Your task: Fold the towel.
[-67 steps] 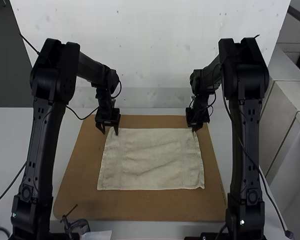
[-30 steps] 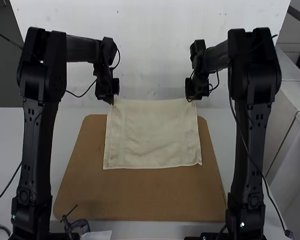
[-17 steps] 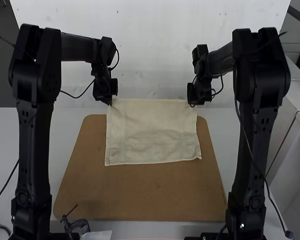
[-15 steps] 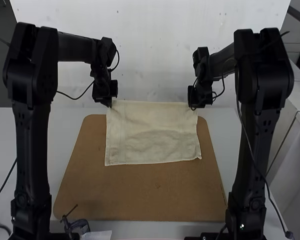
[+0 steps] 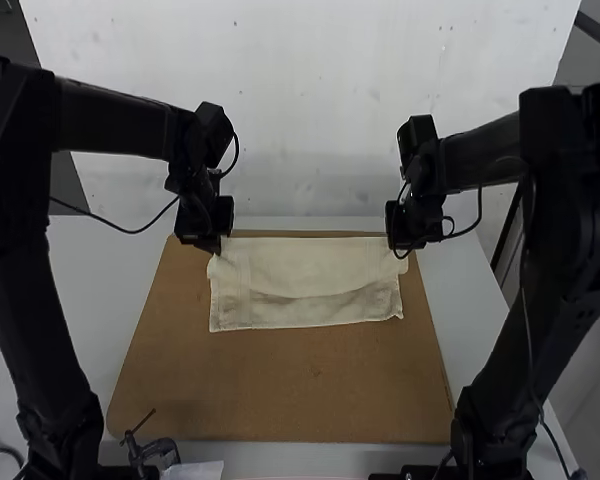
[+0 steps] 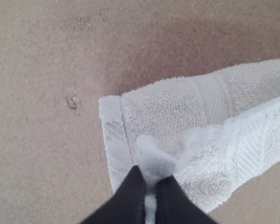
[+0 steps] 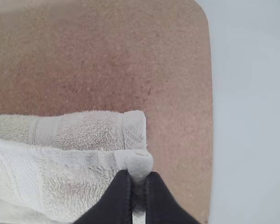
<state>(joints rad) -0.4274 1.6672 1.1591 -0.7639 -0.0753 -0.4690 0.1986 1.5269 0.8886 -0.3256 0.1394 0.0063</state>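
High view: left claw [image 5: 215,248] and right claw [image 5: 398,252] sink lower, each clamped on a towel [image 5: 310,268] corner | towel over brown board [image 5: 280,385], doubling across itself | fold seems underway, needs laying flat

High view looks forward and down from farther back; both wrist views peer down close, each sharing the towel [image 5: 302,268] with it.

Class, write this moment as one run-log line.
left fingers: gripping towel corner; right fingers: gripping another corner; towel: partly doubled, on brown board
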